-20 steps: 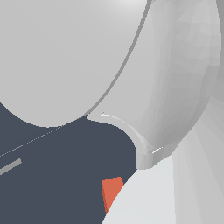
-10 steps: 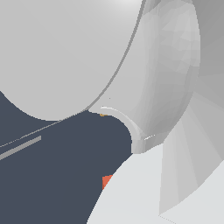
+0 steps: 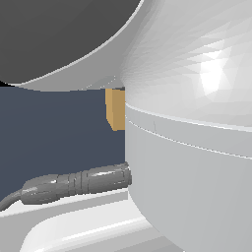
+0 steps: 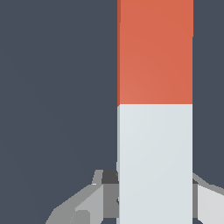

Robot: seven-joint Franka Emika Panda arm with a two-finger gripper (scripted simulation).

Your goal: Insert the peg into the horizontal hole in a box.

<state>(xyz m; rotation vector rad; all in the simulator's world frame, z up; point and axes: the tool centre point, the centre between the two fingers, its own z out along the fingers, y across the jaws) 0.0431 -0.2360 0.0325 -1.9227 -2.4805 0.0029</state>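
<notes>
So the gripper (image 4: pixel 155 192) is clamped on the pale end of the peg (image 4: pixel 155 109), leaving the red-orange half free as the leading tip, while the tan box (image 3: pixel 115 108) just peeks out behind the arm, hole hidden.

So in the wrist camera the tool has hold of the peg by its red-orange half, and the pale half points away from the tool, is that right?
Not quite. The wrist view shows the tool around the pale grey-white half of the peg, and it is the red-orange half that points away from the tool. The rest, that the tool has hold of the peg, looks right.
</notes>
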